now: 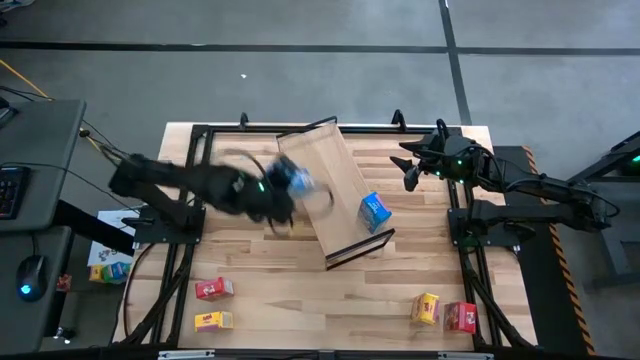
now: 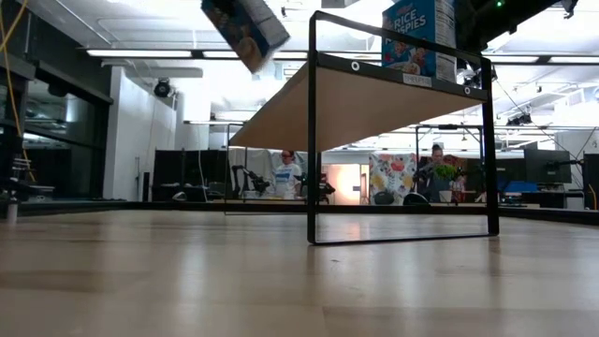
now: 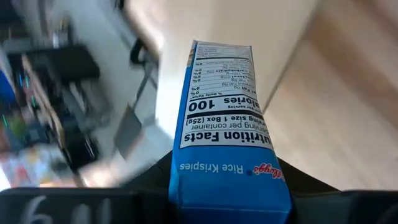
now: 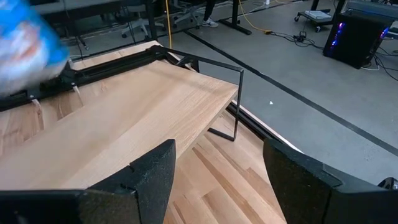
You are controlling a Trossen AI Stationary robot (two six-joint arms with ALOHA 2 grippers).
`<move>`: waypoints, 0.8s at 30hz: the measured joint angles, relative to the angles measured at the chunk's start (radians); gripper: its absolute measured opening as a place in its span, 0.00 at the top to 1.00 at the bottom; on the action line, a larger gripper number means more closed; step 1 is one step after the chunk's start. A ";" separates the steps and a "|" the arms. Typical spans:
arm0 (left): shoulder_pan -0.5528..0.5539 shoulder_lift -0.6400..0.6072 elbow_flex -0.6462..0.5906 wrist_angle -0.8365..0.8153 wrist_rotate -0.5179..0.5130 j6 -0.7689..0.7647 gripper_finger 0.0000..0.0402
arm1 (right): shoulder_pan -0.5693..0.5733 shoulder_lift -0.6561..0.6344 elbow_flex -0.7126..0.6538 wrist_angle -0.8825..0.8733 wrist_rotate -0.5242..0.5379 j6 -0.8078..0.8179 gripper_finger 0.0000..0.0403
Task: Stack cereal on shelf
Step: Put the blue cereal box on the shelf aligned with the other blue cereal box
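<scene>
The shelf [image 1: 335, 180] lies slantwise. One blue cereal box [image 1: 375, 210] stands upright on it near its end rail; a second blue box [image 1: 293, 177] hangs tilted above its edge. Yellow and red boxes [image 1: 213, 289] lie well apart from it.

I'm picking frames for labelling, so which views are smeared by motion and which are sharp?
High view: the left gripper and its blue box are streaked, while the shelf and the second blue box are crisp. Left wrist view: the held box's print is readable, the background smeared. Right wrist view: a blue blur at one edge, the shelf sharp. Low view: steady, with bright ceiling lights.
</scene>
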State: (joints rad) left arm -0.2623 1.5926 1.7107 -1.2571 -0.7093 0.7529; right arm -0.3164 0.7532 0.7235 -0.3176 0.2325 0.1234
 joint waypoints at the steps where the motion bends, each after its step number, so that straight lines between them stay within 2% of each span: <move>1: -0.024 0.023 0.000 0.010 0.004 0.015 0.71 | 0.000 0.000 0.000 0.000 0.000 0.000 0.41; 7: -0.099 0.122 0.000 0.126 0.039 0.139 0.71 | 0.000 0.000 0.000 0.000 0.000 0.000 0.41; 13: -0.098 0.132 0.000 0.223 0.106 0.264 0.71 | 0.000 0.000 0.000 -0.001 0.000 0.000 0.41; 24: -0.073 0.133 0.000 0.228 0.175 0.297 0.71 | 0.000 0.000 0.000 -0.016 0.000 0.000 0.41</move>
State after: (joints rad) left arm -0.3357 1.7256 1.7103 -1.0286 -0.5344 1.0500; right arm -0.3163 0.7536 0.7235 -0.3340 0.2325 0.1230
